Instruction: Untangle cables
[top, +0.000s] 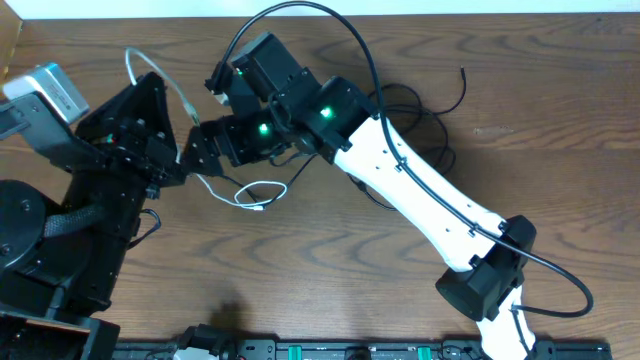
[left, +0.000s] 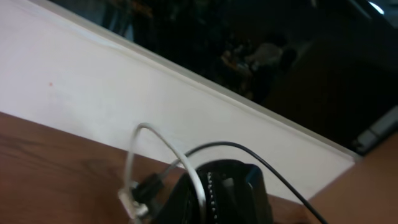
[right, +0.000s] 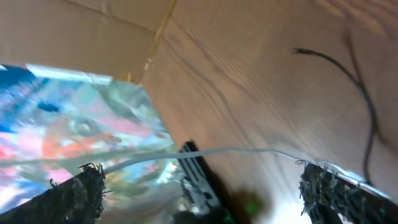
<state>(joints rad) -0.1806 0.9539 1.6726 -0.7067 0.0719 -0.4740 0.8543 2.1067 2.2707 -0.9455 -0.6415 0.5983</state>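
Note:
The short white cable (top: 262, 187) lies in a small loop on the wooden table, and its other part arches up at the far left. My left gripper (top: 178, 160) is shut on the white cable; in the left wrist view the cable (left: 140, 130) loops up from the black jaws (left: 217, 193), with a small plug beside them. My right gripper (top: 205, 140) sits right next to the left one. Its fingers are open wide (right: 202, 180), and the white cable (right: 236, 150) runs across between them. Several black cables (top: 440, 110) lie tangled behind the right arm, and one black cable (right: 364, 93) shows in the right wrist view.
The white right arm (top: 420, 200) reaches diagonally across the table. The black left arm base (top: 60, 250) fills the left side. A black rail (top: 330, 350) runs along the front edge. A white wall (left: 74, 81) borders the far side. Cardboard (right: 93, 31) stands at the far left.

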